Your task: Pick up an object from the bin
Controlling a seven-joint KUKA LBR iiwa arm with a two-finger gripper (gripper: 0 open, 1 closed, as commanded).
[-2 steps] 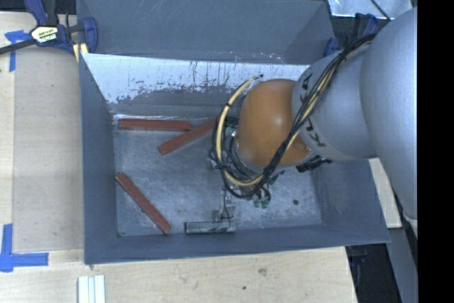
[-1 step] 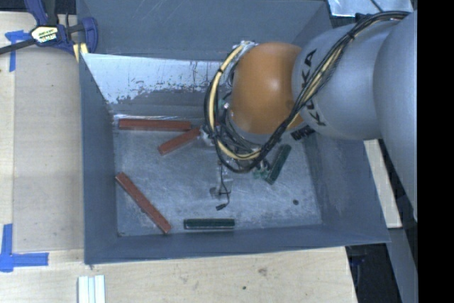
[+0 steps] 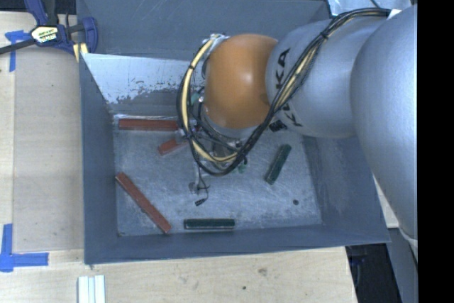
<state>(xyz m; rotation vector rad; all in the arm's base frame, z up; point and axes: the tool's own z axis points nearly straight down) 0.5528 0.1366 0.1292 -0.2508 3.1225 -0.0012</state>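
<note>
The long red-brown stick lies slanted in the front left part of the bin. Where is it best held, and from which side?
Take the red-brown stick at its middle, from straight above, closing across its narrow width. It lies flat, with bare bin floor along both long sides there; its lower end is close to the front wall.

Arm [image 3: 326,81] hangs above sticks [image 3: 142,204] scattered in bin [image 3: 213,10].
</note>
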